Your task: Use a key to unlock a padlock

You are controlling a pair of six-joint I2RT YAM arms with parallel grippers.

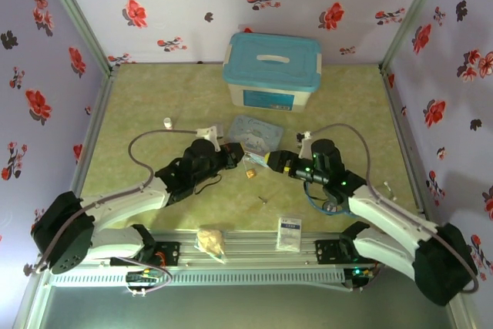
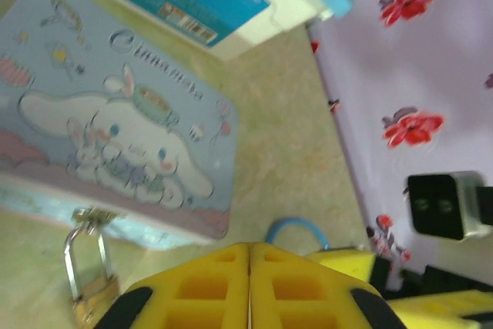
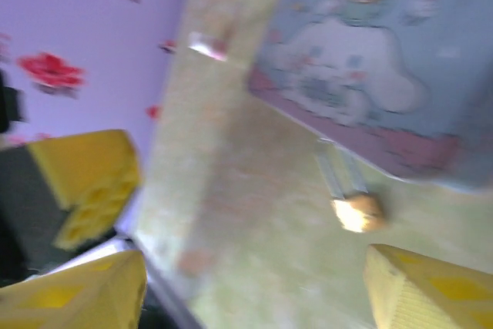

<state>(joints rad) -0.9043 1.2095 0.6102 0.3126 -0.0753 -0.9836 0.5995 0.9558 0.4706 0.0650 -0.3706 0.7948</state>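
- Left wrist view: my left pincer [image 2: 249,250] is pinched shut, with the padlock [image 2: 88,271] ahead-left against the Cinnamoroll tin [image 2: 115,113].
- My right pincer [image 3: 254,263] gapes wide facing the padlock, likely to steady it.

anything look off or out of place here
Nothing is spilled or broken. One oddity: what looks like the key lies loose on the mat, apart from the padlock hanging by its shackle from the cartoon tin. The left gripper is shut with nothing visible between its fingers; the right gripper is open.

Pastel tin [image 2: 115,113], cursive "Cinnamoroll" across its lid
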